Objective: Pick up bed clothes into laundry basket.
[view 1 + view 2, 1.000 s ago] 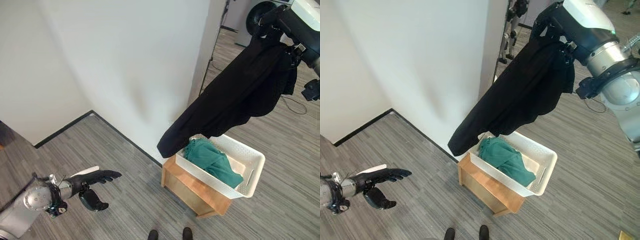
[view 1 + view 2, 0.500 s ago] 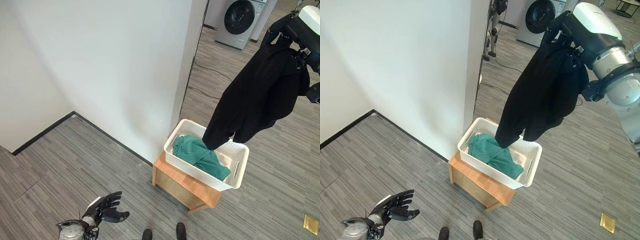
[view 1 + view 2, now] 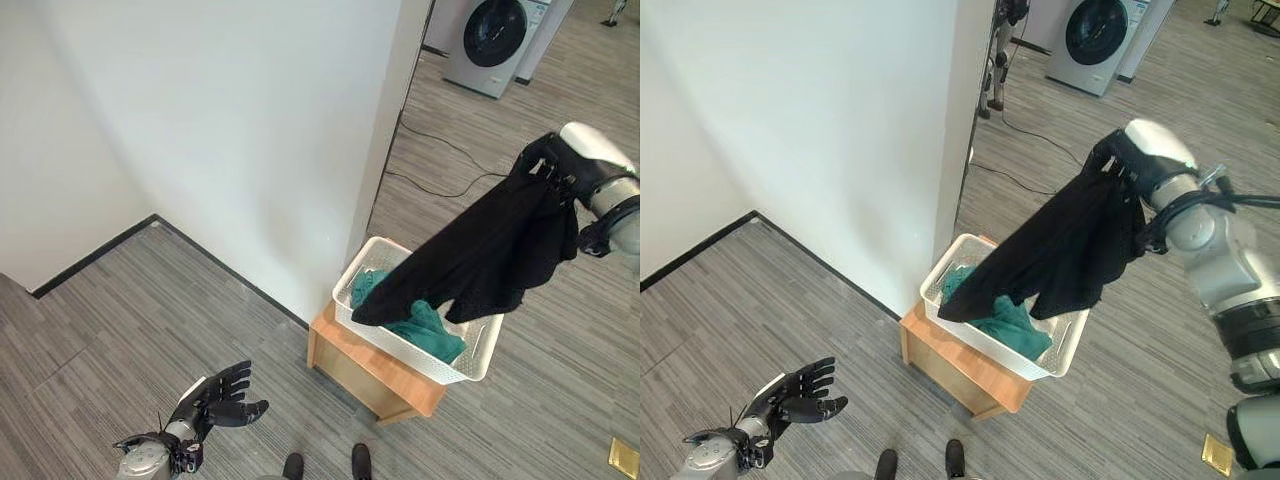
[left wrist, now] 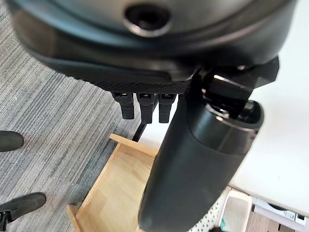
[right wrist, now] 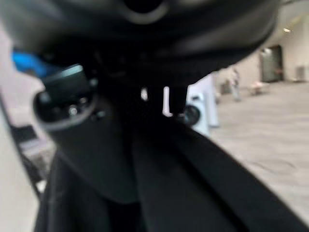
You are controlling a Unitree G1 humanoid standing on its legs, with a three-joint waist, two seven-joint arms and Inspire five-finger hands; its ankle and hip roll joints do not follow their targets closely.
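- My right hand has come down from where I had it raised half a second ago, and its fingers are clamped on the top of the black garment.
- With that drop, the garment no longer hangs straight below my hand. It now slopes away and down from it, and its lower end lies over the near rim of the white laundry basket, on top of the green cloth already inside.
- The basket sits on a small wooden stand, well below my right hand and off to its inner side.
- My reading: the carry is over and I am in the lowering step. Most of the black cloth is in the air, so it needs more lowering over the middle before I let go.
- My left hand hangs clear of the floor, well apart from the basket, fingers spread and relaxed, holding nothing. It has barely shifted.
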